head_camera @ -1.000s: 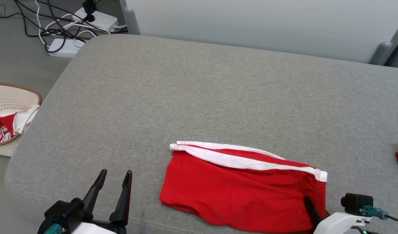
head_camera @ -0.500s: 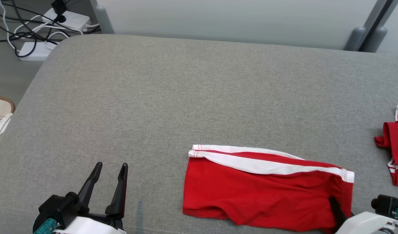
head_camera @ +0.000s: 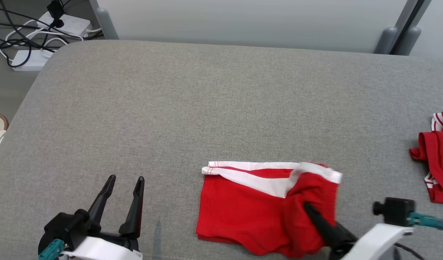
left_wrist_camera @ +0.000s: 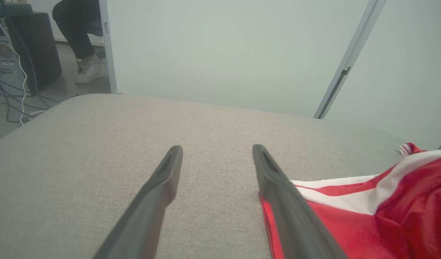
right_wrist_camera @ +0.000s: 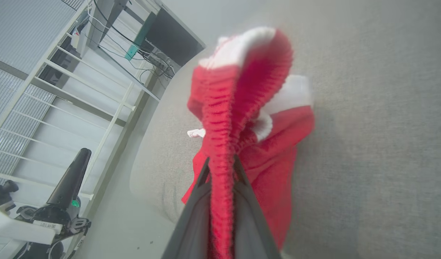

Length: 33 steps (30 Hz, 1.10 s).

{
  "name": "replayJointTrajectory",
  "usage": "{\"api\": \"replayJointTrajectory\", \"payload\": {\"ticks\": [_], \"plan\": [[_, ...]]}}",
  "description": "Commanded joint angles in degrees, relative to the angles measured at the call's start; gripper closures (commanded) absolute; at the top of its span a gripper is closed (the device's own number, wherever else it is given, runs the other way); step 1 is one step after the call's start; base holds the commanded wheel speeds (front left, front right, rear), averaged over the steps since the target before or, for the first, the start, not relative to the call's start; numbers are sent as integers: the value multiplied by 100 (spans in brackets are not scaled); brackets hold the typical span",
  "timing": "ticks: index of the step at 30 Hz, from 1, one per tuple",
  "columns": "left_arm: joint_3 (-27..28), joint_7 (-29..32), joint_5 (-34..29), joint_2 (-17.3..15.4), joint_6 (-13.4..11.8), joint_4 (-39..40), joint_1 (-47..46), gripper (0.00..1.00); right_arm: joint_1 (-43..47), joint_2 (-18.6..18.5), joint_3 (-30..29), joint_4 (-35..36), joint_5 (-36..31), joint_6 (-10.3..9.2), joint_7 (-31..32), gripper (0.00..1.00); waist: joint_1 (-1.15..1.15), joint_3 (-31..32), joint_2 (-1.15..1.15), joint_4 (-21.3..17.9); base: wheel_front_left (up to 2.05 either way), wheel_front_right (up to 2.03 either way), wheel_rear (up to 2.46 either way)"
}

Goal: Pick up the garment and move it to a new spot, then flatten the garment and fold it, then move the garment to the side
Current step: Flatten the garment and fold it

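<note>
The garment (head_camera: 243,216), a pair of red shorts with a white stripe (head_camera: 265,182), lies on the grey fabric-covered counter (head_camera: 207,108), near the front edge and right of centre. Its left part rests flat. Its right end, the gathered waistband (right_wrist_camera: 220,118), is raised off the counter and curls over toward the left.

The right hand (head_camera: 308,206) is closed on that waistband: in the right wrist view the ribbed red edge runs between the two dark fingers (right_wrist_camera: 197,201), pinched tight. The left hand (head_camera: 126,178) hovers near the front edge, well to the left of the garment, fingers spread and gripping nothing; the left wrist view shows the garment's left edge just beside its right finger (left_wrist_camera: 278,187).

Step in hand, as judged: the fold, with the right end being carried over the left part. The grip could equally serve to drag the garment aside. For a fold, the next move calls for carrying the pinched edge further left, lowering it so that edge meets edge, then releasing. The loose layers are likely to bunch unless the lower layer stays flat.

Change from the earlier frames: the garment then lay full length, white stripe straight, with the right hand at its near right corner. The right end is now lifted and the outline is shorter. The head camera has turned right, bringing a second red garment (head_camera: 436,159) further into view at the right edge. The left hand is unchanged
</note>
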State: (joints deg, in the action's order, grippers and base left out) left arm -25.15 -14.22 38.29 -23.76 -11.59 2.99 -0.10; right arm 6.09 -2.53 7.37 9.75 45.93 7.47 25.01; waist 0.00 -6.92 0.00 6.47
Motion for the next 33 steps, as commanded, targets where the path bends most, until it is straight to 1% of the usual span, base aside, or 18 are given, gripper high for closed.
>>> {"api": "replayJointTrajectory", "payload": {"ticks": [1,3,4,6,8,14,15,16,17,18,21,25,29,31,33], "plan": [[229,-67,-44,-80,38,121,-342,0,-285,-38,256,84,25,2,-113,100,0,-5,0,20,0,0,0],[208,-68,-51,-63,46,100,-358,0,-497,-37,548,-251,87,2,-329,100,0,-2,0,66,0,0,0],[196,-67,-57,-57,49,93,-368,0,-642,-37,661,-452,18,2,-497,100,0,-10,0,102,0,0,0],[167,-61,-59,-44,62,77,-390,0,-916,-36,917,-938,71,2,-781,100,0,-19,0,177,0,0,0],[148,-58,-60,-36,75,70,-412,0,-1248,-36,1185,-1404,-12,2,-1032,100,0,-49,0,255,0,0,0],[76,-52,-63,4,115,13,-480,0,-2001,-35,1890,-2529,179,2,-1525,100,0,-113,0,474,0,0,0],[71,-53,-60,11,121,2,-487,0,-2094,-35,1990,-2687,229,2,-1579,93,0,-121,0,496,0,0,0],[69,-53,-58,18,123,-9,-493,0,-2185,-35,2106,-2802,314,2,-1636,10,0,-126,0,512,0,0,0],[65,-54,-55,26,127,-19,-498,0,-2270,-35,2225,-2892,404,2,-1697,0,0,-135,0,528,0,0,0],[65,-54,-55,26,127,-19,-498,0,-2270,-35,2225,-2892,404,2,-1697,0,0,-135,0,528,0,0,0],[75,-57,-50,53,141,-58,-519,0,-2538,-35,2711,-3038,857,2,-1894,0,0,-156,0,549,0,0,0],[98,-62,-57,74,161,-82,-542,0,-2741,-35,3008,-3067,1175,2,-2076,0,0,-177,0,523,0,0,0],[124,-64,-66,80,173,-99,-550,0,-2837,-35,3108,-2942,1349,2,-2203,0,0,-183,0,484,0,0,0],[143,-66,-72,81,175,-109,-546,0,-2892,-35,3051,-2807,1212,2,-2409,0,0,-179,0,453,0,0,0],[169,-67,-79,78,169,-113,-538,0,-2860,-43,2812,-2687,960,2,-2694,0,0,-167,0,418,0,0,0]]}}
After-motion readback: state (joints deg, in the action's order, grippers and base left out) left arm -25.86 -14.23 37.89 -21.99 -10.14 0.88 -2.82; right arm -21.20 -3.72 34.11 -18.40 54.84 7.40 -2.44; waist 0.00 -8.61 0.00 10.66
